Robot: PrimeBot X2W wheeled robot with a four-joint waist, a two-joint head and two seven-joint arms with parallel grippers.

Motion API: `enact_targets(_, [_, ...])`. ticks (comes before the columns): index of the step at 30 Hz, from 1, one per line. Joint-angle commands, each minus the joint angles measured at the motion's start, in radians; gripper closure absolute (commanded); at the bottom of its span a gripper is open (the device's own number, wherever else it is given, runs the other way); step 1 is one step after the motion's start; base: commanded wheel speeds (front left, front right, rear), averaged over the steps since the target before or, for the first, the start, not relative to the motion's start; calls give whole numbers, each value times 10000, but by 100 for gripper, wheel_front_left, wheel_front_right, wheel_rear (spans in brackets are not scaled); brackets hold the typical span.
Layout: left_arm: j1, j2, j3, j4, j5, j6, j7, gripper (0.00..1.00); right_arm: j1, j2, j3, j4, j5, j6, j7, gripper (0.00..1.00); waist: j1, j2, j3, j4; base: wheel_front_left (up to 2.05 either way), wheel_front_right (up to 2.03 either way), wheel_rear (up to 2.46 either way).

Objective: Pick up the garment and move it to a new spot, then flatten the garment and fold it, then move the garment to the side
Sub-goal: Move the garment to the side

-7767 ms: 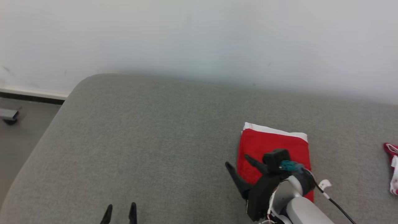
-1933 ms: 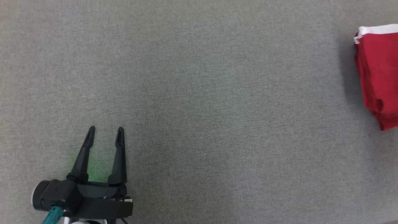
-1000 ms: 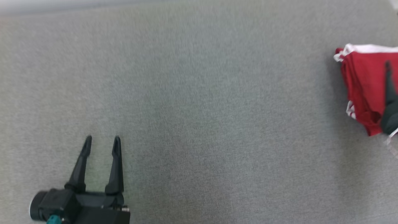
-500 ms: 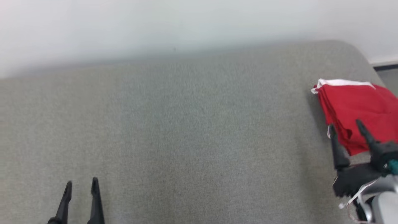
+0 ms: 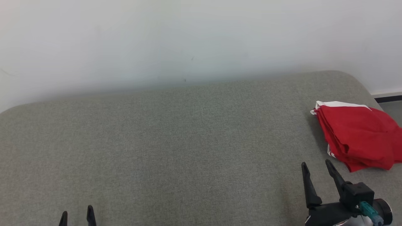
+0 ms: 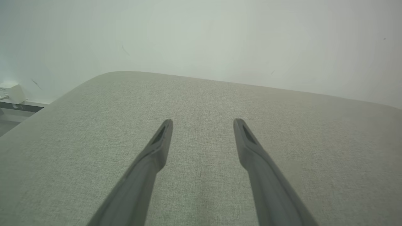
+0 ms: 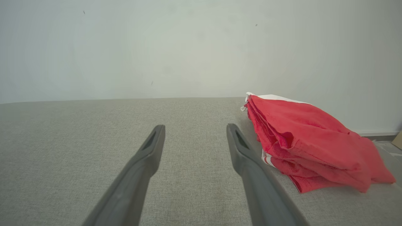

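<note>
Red garment (image 5: 356, 136) is lying folded at the frame's right edge on the grey padded surface (image 5: 188, 141), so little seems left to do, while the right end effector (image 5: 315, 163) and left end effector (image 5: 77, 211) are hovering open and empty.

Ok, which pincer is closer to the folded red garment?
The right pincer: it is open just short of the near edge of the red garment. The left pincer, also open, is far off across the grey cushion.
</note>
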Motion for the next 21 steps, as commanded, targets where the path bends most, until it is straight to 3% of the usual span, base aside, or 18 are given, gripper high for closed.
enact_targets(1, [92, -13, 38, 43, 66, 42, -27, 0, 104, 38, 6, 47, -129, -31, -71, 0, 2, 1, -59, 14, 0, 0, 0])
enact_targets(21, [-29, -16, 399, 759, 575, -159, -28, 0, 729, 536, 92, 1245, -237, -31, -567, 0, 2, 1, -729, 534, 0, 0, 0])
